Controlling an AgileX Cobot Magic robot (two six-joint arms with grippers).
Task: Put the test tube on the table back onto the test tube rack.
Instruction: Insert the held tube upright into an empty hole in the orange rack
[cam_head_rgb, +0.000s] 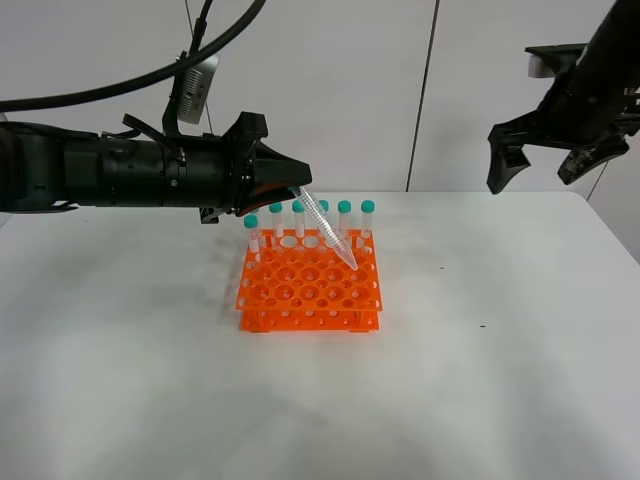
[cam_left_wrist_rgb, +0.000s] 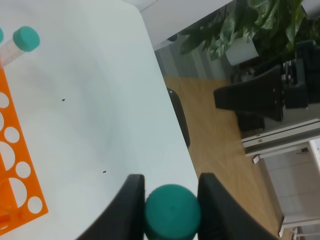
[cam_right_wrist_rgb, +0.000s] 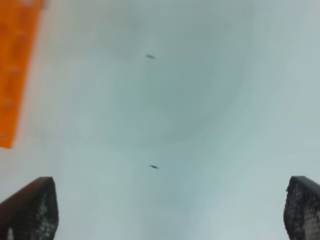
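My left gripper (cam_head_rgb: 297, 190) is shut on the test tube (cam_head_rgb: 328, 231) by its teal cap (cam_left_wrist_rgb: 172, 212), held tilted with the pointed tip down over the orange test tube rack (cam_head_rgb: 310, 285), near its back right holes. Whether the tip touches the rack I cannot tell. The rack stands on the white table (cam_head_rgb: 500, 330) and holds several teal-capped tubes (cam_head_rgb: 344, 216) in its back row. In the left wrist view a rack corner (cam_left_wrist_rgb: 15, 165) and one capped tube (cam_left_wrist_rgb: 22, 41) show. My right gripper (cam_head_rgb: 545, 160) is open and empty, high above the table's far right.
The right wrist view shows bare table (cam_right_wrist_rgb: 165, 110), a strip of the rack (cam_right_wrist_rgb: 17, 70) and the two spread fingertips (cam_right_wrist_rgb: 30, 210). Past the table's edge lie wooden floor, plants (cam_left_wrist_rgb: 250, 30) and dark equipment (cam_left_wrist_rgb: 265, 95). A white panelled wall (cam_head_rgb: 400, 90) stands behind.
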